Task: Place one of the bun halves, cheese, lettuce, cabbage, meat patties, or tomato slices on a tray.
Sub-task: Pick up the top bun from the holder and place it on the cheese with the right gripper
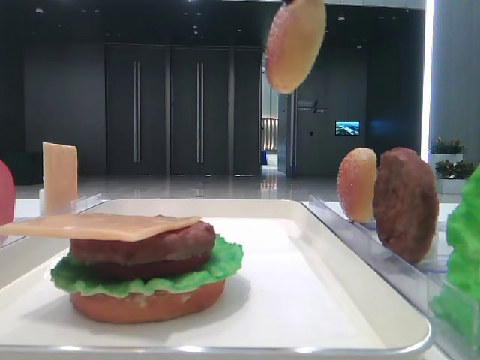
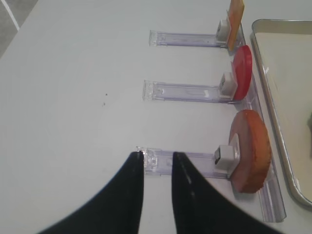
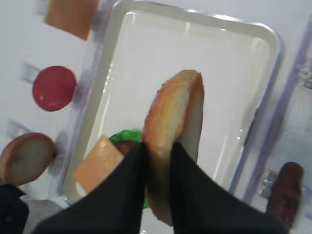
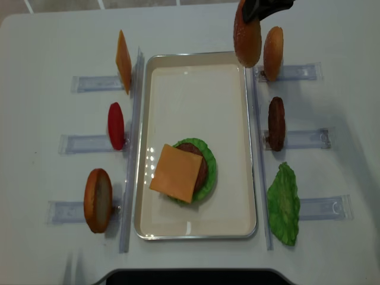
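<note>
My right gripper (image 3: 158,148) is shut on a sesame bun top (image 3: 170,112), which stands on edge between the black fingers. From above, this bun half (image 4: 247,35) hangs over the far right corner of the white tray (image 4: 196,59), high above it (image 1: 295,43). On the tray stands a stack: bun bottom (image 1: 150,304), lettuce (image 1: 225,259), meat patty (image 1: 142,247) and a cheese slice (image 4: 176,173) on top. My left gripper (image 2: 157,158) is shut and holds nothing, hovering short of the clear racks left of the tray.
Clear racks flank the tray. On the left stand a cheese slice (image 4: 123,61), a tomato slice (image 4: 116,126) and a bun bottom (image 4: 98,200). On the right stand another bun top (image 4: 273,52), a patty (image 4: 276,123) and lettuce (image 4: 284,203).
</note>
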Controlling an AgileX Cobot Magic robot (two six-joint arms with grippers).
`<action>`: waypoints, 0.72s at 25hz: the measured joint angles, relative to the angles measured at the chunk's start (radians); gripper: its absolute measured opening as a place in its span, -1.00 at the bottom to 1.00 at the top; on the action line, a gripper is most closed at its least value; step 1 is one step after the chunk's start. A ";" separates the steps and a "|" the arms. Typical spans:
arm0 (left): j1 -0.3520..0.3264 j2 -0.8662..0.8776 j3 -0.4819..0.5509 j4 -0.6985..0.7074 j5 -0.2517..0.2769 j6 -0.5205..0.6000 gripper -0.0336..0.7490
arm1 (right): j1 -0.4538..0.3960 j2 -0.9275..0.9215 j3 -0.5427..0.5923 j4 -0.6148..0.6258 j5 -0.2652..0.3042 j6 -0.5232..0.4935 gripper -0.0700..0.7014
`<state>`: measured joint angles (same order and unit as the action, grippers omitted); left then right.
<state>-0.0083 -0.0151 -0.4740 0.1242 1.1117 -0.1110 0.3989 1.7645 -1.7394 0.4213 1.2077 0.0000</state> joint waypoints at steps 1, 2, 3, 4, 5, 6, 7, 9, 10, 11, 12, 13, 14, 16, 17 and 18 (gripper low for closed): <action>0.000 0.000 0.000 0.000 0.000 0.000 -0.53 | 0.001 -0.004 0.000 0.027 0.008 -0.013 -0.56; 0.000 0.000 0.000 0.000 0.000 0.000 -0.53 | 0.005 -0.007 0.000 0.056 0.011 -0.027 -0.56; 0.000 0.000 0.000 0.000 0.000 0.000 -0.53 | 0.008 -0.008 0.001 0.085 0.011 -0.041 -0.56; 0.000 0.000 0.000 0.000 0.000 0.000 -0.53 | 0.011 -0.009 0.009 0.113 0.011 -0.058 -0.56; 0.000 0.000 0.000 0.000 0.000 0.000 -0.53 | 0.016 -0.010 0.026 0.138 0.011 -0.076 -0.56; 0.000 0.000 0.000 0.000 0.000 0.000 -0.53 | 0.021 -0.013 0.044 0.167 0.011 -0.092 -0.56; 0.000 0.000 0.000 0.000 0.000 0.000 -0.53 | 0.024 -0.015 0.071 0.201 0.011 -0.114 -0.57; 0.000 0.000 0.000 0.000 0.000 -0.002 -0.53 | 0.030 -0.021 0.128 0.280 0.011 -0.161 -0.57; 0.000 0.000 0.000 0.000 0.000 -0.002 -0.53 | 0.032 -0.027 0.162 0.332 0.011 -0.193 -0.57; 0.000 0.000 0.000 0.000 0.000 -0.003 -0.53 | 0.034 -0.032 0.198 0.383 0.011 -0.228 -0.57; 0.000 0.000 0.000 0.000 0.000 -0.003 -0.53 | 0.039 -0.038 0.236 0.424 0.010 -0.265 -0.57; 0.000 0.000 0.000 0.000 0.000 -0.003 -0.53 | 0.043 -0.046 0.268 0.471 0.010 -0.296 -0.57; 0.000 0.000 0.000 0.000 0.000 -0.003 -0.53 | 0.045 -0.055 0.307 0.516 0.010 -0.332 -0.57; 0.000 0.000 0.000 0.000 0.000 -0.003 -0.53 | 0.054 -0.073 0.378 0.594 0.002 -0.407 -0.57; 0.000 0.000 0.000 0.000 0.000 -0.003 -0.53 | 0.060 -0.080 0.416 0.633 0.002 -0.438 -0.57; 0.000 0.000 0.000 0.000 0.000 -0.003 -0.53 | 0.065 -0.082 0.450 0.670 -0.002 -0.473 -0.57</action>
<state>-0.0083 -0.0151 -0.4740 0.1242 1.1117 -0.1141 0.4636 1.6822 -1.2899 1.0912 1.2062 -0.4730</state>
